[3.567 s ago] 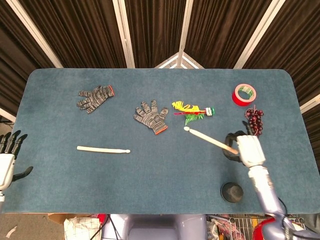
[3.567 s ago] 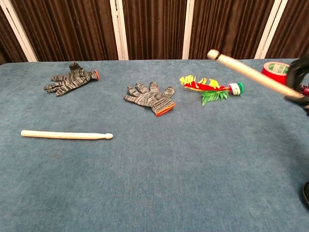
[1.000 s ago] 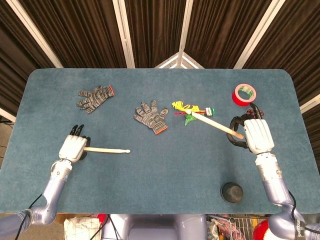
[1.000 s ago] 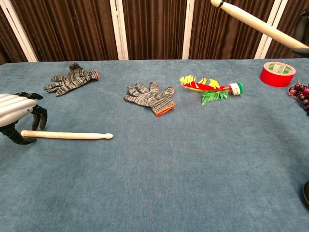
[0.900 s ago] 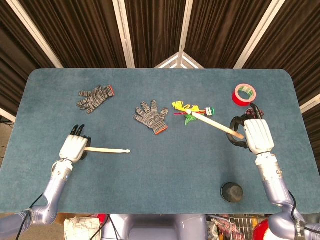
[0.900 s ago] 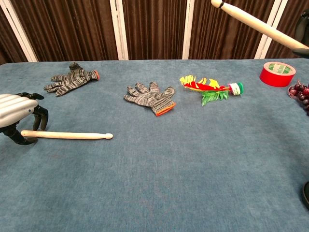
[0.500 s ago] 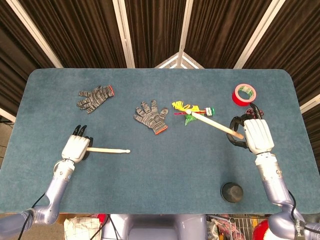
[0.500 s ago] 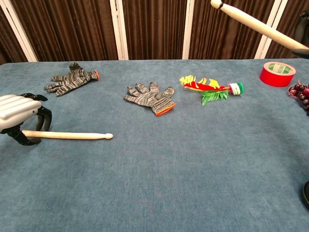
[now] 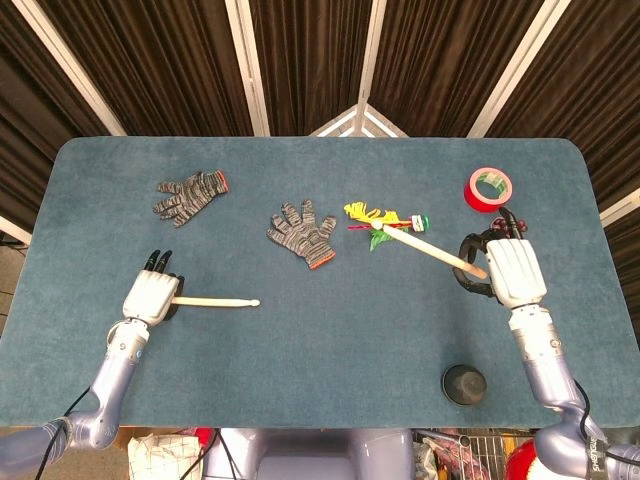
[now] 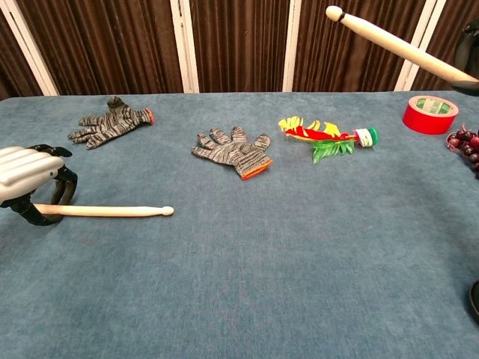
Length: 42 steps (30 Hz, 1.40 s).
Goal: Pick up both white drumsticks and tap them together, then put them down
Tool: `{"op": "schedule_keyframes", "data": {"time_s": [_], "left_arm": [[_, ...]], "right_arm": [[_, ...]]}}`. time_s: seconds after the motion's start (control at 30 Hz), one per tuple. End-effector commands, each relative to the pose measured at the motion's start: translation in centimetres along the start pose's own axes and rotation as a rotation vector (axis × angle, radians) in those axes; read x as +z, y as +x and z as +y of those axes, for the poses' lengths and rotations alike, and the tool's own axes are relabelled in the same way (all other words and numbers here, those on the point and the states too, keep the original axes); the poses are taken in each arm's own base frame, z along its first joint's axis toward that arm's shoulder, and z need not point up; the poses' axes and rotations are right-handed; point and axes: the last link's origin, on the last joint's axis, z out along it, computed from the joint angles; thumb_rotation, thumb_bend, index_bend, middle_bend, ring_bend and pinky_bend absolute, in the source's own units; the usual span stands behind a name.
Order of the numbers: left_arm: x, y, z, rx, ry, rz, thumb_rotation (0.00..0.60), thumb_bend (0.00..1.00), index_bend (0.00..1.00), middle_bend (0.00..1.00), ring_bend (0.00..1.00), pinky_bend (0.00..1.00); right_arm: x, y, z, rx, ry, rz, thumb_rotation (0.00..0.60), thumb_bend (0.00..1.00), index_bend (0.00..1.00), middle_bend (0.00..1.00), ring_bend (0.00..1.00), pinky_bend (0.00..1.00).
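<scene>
One white drumstick lies on the blue table at the left, tip pointing right. My left hand covers its butt end, dark fingers curled down around the stick. The other white drumstick is raised in the air and slants up to the left. My right hand grips its butt end; in the chest view only the edge of the right hand shows at the frame's right border.
Two grey knit gloves lie at the back left and centre. A feathered toy, red tape roll and dark grapes sit at the right. A black round object is near the front edge.
My left hand came in from the table's left edge onto the lying stick's butt, and its fingers have curled closer around it. My right hand lifted its stick higher earlier and now holds it up.
</scene>
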Motion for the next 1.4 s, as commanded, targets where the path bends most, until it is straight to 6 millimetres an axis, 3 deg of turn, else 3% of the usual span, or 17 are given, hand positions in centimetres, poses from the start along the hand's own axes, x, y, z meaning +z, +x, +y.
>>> {"op": "schedule_keyframes", "data": {"time_s": [0.03, 0.77, 1.4], "left_arm": [[0.0, -0.1, 0.0, 0.003, 0.003, -0.005, 0.600, 0.42, 0.55, 0.53, 0.06, 0.00], [0.2, 0.3, -0.4, 0.061, 0.047, 0.031, 0.600, 0.46, 0.59, 0.58, 0.08, 0.00], [0.4, 1.4, -1.0, 0.013, 0.023, 0.135, 0.600, 0.47, 0.61, 0.61, 0.12, 0.00]], "right_arm": [[0.0, 0.0, 0.0, -0.002, 0.000, -0.001, 0.600, 0.38, 0.68, 0.62, 0.41, 0.01], [0.1, 0.1, 0.1, -0.014, -0.005, 0.000, 0.600, 0.38, 0.69, 0.62, 0.41, 0.01], [0.1, 0.1, 0.2, -0.026, -0.014, 0.009, 0.600, 0.38, 0.69, 0.62, 0.41, 0.01]]}}
